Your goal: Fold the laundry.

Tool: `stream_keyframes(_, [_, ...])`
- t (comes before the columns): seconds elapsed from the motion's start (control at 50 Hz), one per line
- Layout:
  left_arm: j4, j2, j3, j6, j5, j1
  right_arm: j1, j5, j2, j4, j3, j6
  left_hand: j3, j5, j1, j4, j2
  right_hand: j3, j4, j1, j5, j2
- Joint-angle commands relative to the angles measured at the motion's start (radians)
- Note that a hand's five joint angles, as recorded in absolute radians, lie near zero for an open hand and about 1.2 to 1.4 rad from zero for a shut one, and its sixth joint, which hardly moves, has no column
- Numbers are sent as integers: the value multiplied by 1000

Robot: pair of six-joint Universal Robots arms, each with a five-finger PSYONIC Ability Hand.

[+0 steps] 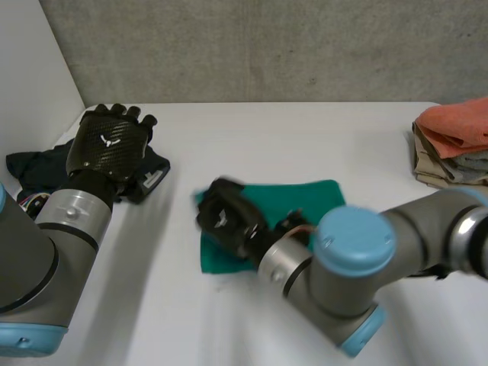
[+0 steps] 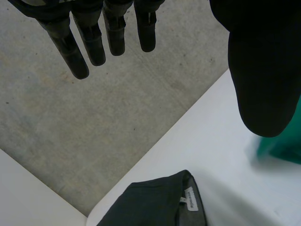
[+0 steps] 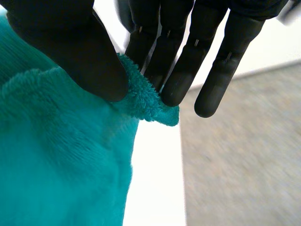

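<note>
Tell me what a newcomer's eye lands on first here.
The green towel in the middle of the white table stands out, one corner pinched by the right hand between thumb and fingers. At the table's far left, the left hand hovers open over a dark garment, and a stack of folded cloths topped in orange sits at the right edge.

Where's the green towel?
Head view: the green towel lies centred on the table, between the dark garment at left and the folded stack at right, pinched by the right hand.
</note>
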Motion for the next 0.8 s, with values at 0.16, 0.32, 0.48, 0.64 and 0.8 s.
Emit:
stream_keyframes(0.16, [5,-58,58,-24,0,-40,-25,41,-91,12,96,132,-11,-15,-17,-17,-13,-1023,-1026,-945,-996,-1013])
stream_keyframes(0.32, [22,-178,164,-24,0,-163,-218,76,-266,72,199,541,-40,-45,-47,-47,-42,-1023,-1026,-945,-996,-1013])
stream_keyframes(0.48, [20,-365,274,-24,-8,-267,-420,72,-243,297,219,635,-40,-45,-47,-47,-42,-1023,-1026,-945,-996,-1013])
stream_keyframes(0.64, [8,-451,314,-23,-14,-293,-500,82,-183,310,231,453,-40,-45,-47,-47,-42,-408,-411,-330,-382,-398])
stream_keyframes(0.8, [8,-365,261,-23,-14,-283,-563,122,-191,331,227,405,-40,-45,-47,-47,-42,199,196,277,225,209])
